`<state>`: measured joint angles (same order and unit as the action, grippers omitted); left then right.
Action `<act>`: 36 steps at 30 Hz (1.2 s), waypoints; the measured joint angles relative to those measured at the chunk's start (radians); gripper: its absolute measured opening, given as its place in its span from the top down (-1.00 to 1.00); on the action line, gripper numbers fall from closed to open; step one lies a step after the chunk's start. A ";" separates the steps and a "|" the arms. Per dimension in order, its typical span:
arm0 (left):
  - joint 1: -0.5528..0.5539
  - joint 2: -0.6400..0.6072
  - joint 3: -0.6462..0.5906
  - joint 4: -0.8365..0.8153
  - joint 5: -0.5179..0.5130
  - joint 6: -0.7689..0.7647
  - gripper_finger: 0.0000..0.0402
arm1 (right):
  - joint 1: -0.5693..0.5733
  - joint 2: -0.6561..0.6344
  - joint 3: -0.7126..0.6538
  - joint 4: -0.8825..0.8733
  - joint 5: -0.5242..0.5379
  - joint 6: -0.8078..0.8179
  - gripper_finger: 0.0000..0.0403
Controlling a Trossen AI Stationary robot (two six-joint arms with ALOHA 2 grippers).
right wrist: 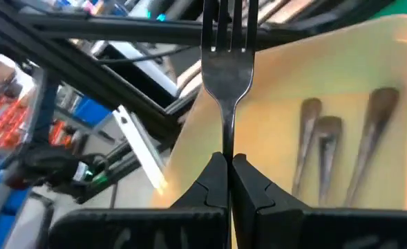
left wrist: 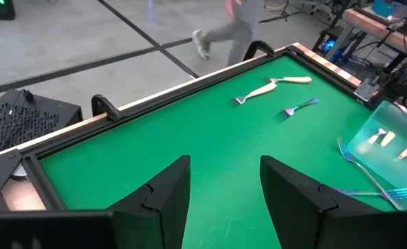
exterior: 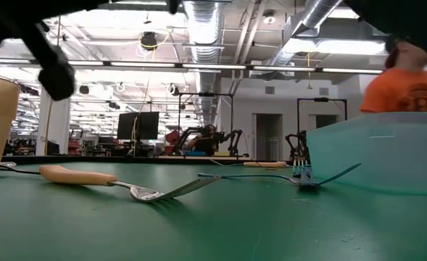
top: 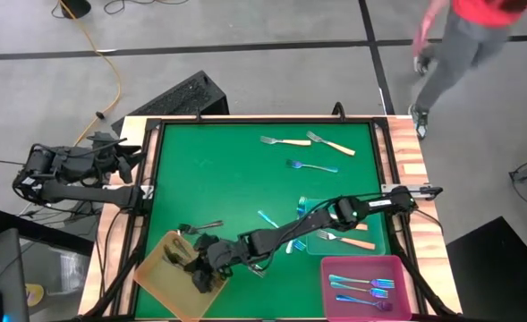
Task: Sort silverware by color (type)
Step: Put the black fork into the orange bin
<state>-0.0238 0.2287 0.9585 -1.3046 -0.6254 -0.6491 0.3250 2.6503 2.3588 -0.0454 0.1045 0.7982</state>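
My right gripper (right wrist: 229,173) reaches from the table's right to the yellow tray (top: 156,273) at the near left and is shut on a dark-grey fork (right wrist: 225,76). Three more dark fork handles (right wrist: 327,145) lie in that tray. Cream-handled forks (top: 285,141) and a blue fork (top: 312,166) lie flat on the green mat at the far side; another blue fork (top: 267,219) and a dark fork (top: 200,226) lie nearer. My left gripper (left wrist: 224,200) waits open, off the table's left edge. My right gripper pinches the dark-grey fork by its slim stem (right wrist: 225,142), just behind the tines, between its two fingertips. The fork runs on along the line of the fingers, tines (right wrist: 225,28) pointing away from the wrist. It sticks out over the yellow tray; its handle end is hidden between the fingers.
A teal tray (top: 370,215) with cream-handled forks and a pink tray (top: 397,268) with iridescent forks stand at the near right. A raised black rim (top: 406,161) frames the mat. A person walks beyond the table's far right corner (top: 460,45).
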 joint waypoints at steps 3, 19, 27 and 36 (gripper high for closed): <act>0.000 0.000 0.000 -0.002 0.000 0.001 0.21 | -0.007 -0.024 -0.066 0.008 0.022 0.035 0.90; 0.000 0.000 0.000 -0.017 0.000 -0.004 0.21 | -0.024 -0.012 -0.006 -0.166 0.012 -0.039 0.90; 0.000 0.000 0.000 -0.027 -0.001 -0.006 0.21 | -0.023 -0.011 -0.006 -0.212 0.009 -0.047 0.90; 0.000 0.000 0.000 -0.035 -0.003 0.000 0.21 | -0.026 -0.011 -0.006 -0.236 0.004 -0.047 0.90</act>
<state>-0.0238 0.2287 0.9588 -1.3391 -0.6285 -0.6494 0.2993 2.6389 2.3524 -0.2815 0.1081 0.7517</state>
